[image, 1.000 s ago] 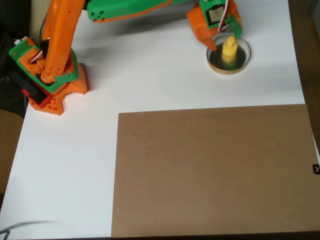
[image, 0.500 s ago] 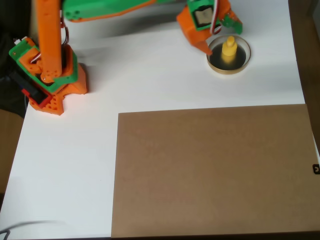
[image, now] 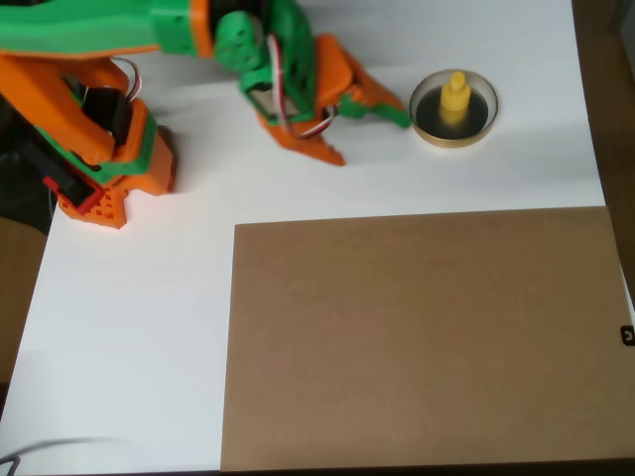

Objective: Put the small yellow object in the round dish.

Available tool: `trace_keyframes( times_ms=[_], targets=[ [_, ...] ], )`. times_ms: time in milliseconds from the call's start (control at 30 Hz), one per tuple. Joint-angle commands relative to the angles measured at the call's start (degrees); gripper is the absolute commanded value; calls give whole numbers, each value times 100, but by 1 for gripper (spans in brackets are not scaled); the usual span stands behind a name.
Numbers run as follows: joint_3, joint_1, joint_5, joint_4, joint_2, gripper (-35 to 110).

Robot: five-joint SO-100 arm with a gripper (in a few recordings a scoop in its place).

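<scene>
Nearest us in the overhead view lies a brown board (image: 422, 337) on the white table (image: 129, 327). Beyond it, we note the arm folded low, its gripper (image: 372, 134) spread and empty, left of the dish (image: 453, 107). The yellow piece (image: 455, 96) stands upright inside that dish.

Lighting: bright, even, diffuse. White tabletop (image: 327, 188) close to overexposed, little surface detail. Shadows: soft grey ones under the arm (image: 119, 40) and gripper (image: 372, 134), faint. Brown board (image: 422, 337) matte, without glare. Focus slightly soft throughout; left and right edges dark.
</scene>
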Motion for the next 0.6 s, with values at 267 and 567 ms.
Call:
trace_keyframes(
  times_ms=[267,567],
  targets=[
    [879,2373,220,-703,1494,26],
    [1696,4008,606,-1371,2188,26]
  ],
)
